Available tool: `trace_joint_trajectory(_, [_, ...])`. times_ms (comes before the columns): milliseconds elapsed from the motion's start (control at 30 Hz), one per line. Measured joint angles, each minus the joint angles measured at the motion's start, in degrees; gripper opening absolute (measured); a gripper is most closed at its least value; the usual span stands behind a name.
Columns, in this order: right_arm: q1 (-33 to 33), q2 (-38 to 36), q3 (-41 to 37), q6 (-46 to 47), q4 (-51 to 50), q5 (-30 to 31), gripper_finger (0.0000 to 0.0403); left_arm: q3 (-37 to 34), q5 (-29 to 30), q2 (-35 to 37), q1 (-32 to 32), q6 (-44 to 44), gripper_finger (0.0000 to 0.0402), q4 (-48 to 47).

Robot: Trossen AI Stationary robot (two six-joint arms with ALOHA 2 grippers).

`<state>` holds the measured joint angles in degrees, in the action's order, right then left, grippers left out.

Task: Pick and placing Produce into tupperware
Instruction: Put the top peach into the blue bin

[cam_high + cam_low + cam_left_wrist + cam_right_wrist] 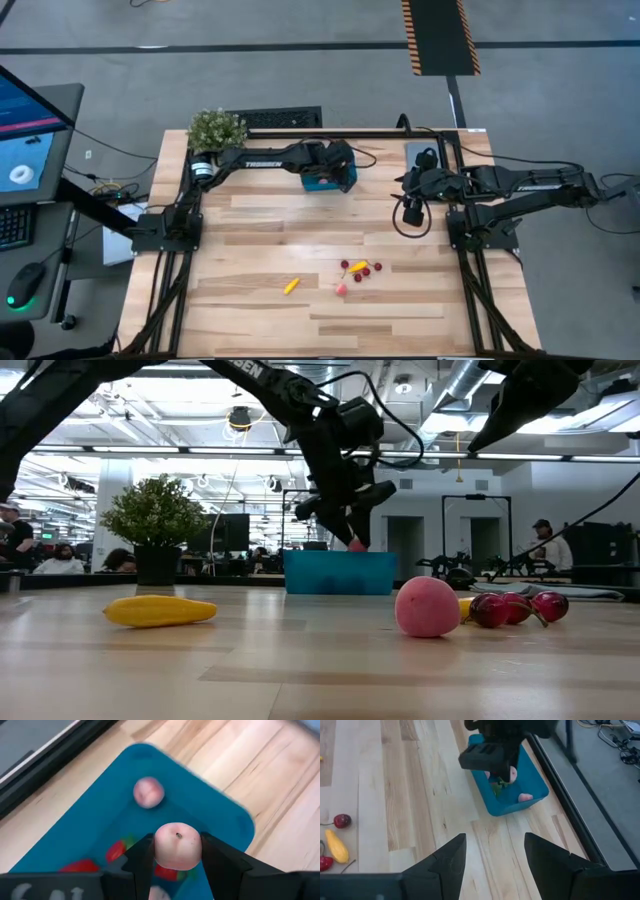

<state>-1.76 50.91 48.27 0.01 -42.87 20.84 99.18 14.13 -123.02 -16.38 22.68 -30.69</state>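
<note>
My left gripper (176, 854) hovers over the teal tupperware (100, 825), shut on a round pink fruit (177, 846). The tupperware (325, 181) stands near the table's far edge; inside it lie another pink piece (148, 791) and red strawberries (116, 850). More produce rests on the table near its near edge: two yellow pieces (291, 285), dark red cherries (362, 268) and a pink ball (341, 289). My right gripper (494, 854) hangs open above the table's right part, touching nothing. My left gripper pinches the pink fruit by its two opposite sides (160, 851) between its fingers (141, 860). The fingers come from above, pointing down into the tupperware. The fruit is lifted clear, above the pieces lying in the container.
A bushy potted plant (215, 130) stands at the far left corner, close to the tupperware. A black frame rail (400, 133) runs along the far edge. A grey plate (420, 153) lies at the far right. Bare wood spans the table's middle (270, 230).
</note>
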Motion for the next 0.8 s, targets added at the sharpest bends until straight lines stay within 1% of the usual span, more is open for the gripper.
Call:
trace_joint_trajectory(133, [0.00, 0.00, 0.00, -0.04, -0.02, 0.00, 0.0225, -1.13, 0.47, -0.01, -0.05, -0.22, 0.0139, 1.26])
trace_joint_trajectory(467, [0.00, -0.02, 0.00, 0.00, 0.00, 0.00, 0.0225, -1.09, 2.26, -0.53, -1.39, -1.83, 0.0139, 2.28])
trace_joint_trajectory(533, [0.00, -0.02, 0.00, 0.00, 0.00, 0.00, 0.0225, -1.07, 1.43, -1.49, -1.67, -1.95, 0.0139, 3.08])
trace_joint_trajectory(567, [0.00, -0.02, 0.00, 0.00, 0.00, 0.00, 0.0225, -1.14, 0.45, -2.15, -1.68, -1.95, 0.0139, 2.55])
trace_joint_trajectory(633, [0.00, -0.02, 0.00, 0.00, -0.02, 0.00, 0.0225, -1.07, -1.71, -3.45, -1.73, -1.55, 0.0139, 4.54])
trace_joint_trajectory(800, [0.00, -0.02, 0.00, -0.33, -0.03, 0.01, 0.0225, -1.10, -0.83, -4.64, -1.44, -0.37, 0.0139, 4.11])
